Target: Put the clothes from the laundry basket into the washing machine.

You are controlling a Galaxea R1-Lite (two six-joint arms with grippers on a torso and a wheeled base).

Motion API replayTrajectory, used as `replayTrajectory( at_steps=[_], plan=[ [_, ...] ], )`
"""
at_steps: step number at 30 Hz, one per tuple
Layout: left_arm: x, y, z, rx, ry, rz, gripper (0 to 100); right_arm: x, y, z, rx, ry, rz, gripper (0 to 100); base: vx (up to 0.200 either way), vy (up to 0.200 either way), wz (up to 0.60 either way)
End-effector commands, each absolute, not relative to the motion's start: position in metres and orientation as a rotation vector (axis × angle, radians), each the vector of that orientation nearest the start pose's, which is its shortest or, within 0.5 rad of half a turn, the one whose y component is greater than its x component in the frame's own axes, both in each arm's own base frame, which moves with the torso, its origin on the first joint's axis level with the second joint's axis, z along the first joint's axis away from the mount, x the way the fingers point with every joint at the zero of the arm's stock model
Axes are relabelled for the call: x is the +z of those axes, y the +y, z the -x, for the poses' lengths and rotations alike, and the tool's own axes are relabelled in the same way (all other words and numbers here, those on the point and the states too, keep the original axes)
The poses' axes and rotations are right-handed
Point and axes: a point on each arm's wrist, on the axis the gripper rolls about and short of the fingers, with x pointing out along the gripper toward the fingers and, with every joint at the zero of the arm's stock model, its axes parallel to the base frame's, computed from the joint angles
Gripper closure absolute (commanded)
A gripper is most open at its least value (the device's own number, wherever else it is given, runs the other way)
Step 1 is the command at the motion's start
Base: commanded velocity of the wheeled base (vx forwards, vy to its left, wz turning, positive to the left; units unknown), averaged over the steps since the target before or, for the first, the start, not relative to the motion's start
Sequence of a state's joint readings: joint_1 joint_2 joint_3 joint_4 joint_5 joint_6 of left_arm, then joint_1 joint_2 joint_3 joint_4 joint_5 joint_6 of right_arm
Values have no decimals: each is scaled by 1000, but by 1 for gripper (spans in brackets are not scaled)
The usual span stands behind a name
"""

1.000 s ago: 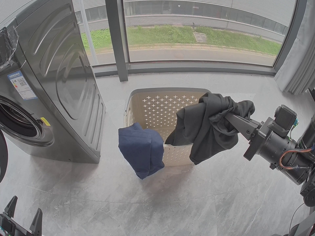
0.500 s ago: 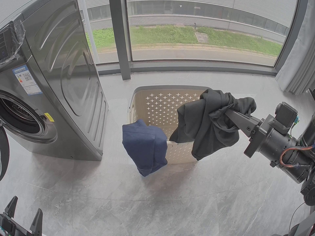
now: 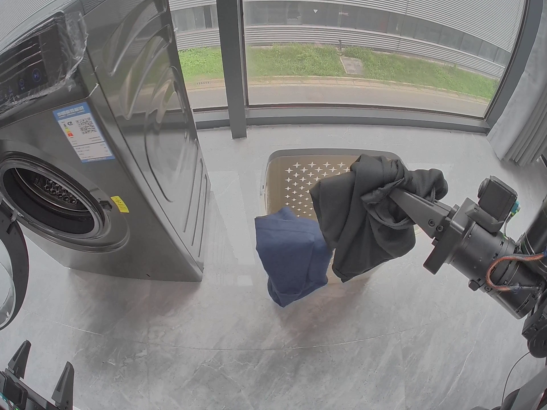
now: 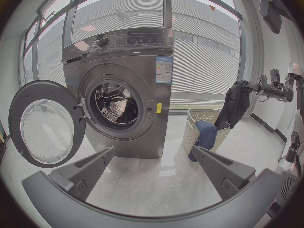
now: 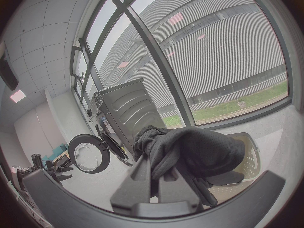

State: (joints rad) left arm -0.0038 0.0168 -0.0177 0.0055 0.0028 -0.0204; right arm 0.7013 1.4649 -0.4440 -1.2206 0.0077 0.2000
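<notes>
The washing machine (image 3: pixel 142 160) stands on the floor to my left. The left wrist view looks straight into its drum (image 4: pixel 115 103), door (image 4: pixel 47 124) swung wide. The laundry basket (image 3: pixel 293 186) sits beside it. A black garment (image 3: pixel 356 223) hangs over the basket, clenched in the right gripper (image 3: pixel 401 199); the right wrist view shows cloth bunched over its fingers. A blue garment (image 3: pixel 292 254) drapes over the basket's rim. The left gripper (image 4: pixel 152 150) sits low, fingers spread, holding nothing.
</notes>
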Motion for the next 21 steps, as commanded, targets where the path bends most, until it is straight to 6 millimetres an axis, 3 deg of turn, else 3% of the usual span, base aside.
replayTrajectory(
  at_steps=[1, 7, 21],
  plan=[
    [76, 0, 23, -1, 8, 21, 0, 209, 146, -172, 725, -118, -261, 100, 0, 200, 0],
    [76, 0, 23, -1, 8, 20, 0, 208, 146, -172, 721, -115, -263, 100, 0, 0, 0],
    [76, 0, 23, 0, 8, 21, 0, 204, 147, -174, 720, -96, -259, 100, -200, 0, 0]
  ],
)
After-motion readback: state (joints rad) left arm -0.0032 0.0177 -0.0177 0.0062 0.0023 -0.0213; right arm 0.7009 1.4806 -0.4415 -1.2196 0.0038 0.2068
